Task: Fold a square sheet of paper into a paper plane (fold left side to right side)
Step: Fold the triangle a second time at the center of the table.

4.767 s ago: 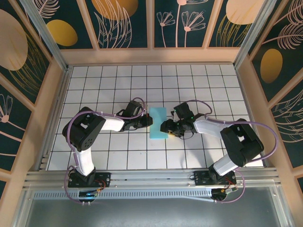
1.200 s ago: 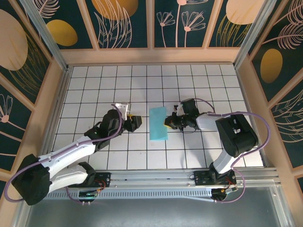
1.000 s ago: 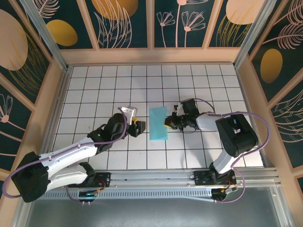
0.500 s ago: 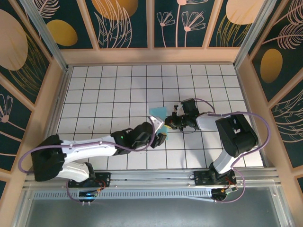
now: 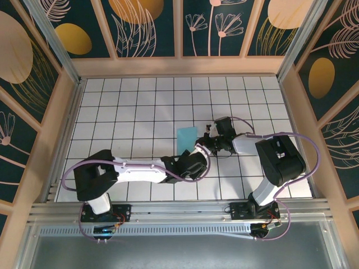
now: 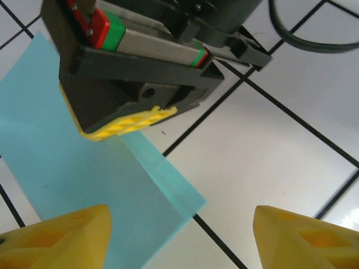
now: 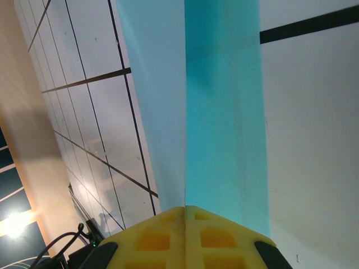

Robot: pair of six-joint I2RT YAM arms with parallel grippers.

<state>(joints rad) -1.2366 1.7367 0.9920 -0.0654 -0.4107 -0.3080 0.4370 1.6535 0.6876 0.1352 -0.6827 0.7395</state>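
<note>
The turquoise-blue sheet of paper (image 5: pixel 185 136) lies folded into a narrow rectangle at the middle of the tiled floor, its near part hidden under my left arm. My right gripper (image 5: pixel 205 147) is shut on the sheet's right edge. In the right wrist view the yellow fingertips (image 7: pixel 168 238) meet on the paper (image 7: pixel 224 112), which stretches away from them. My left gripper (image 5: pixel 197 158) hovers open over the sheet's near right corner (image 6: pixel 185 196), where two layers show. Its yellow fingertips (image 6: pixel 61 238) straddle that corner without touching it, just below the right gripper's body (image 6: pixel 134 61).
The white tiled floor (image 5: pixel 123 106) is walled by wooden rails and patterned panels. A metal rail (image 5: pixel 179 210) runs along the near edge by the arm bases. The two grippers are close together beside the sheet.
My left arm has swung from the sheet's left side round the near edge to its near right corner, and has opened. The right gripper has closed.
</note>
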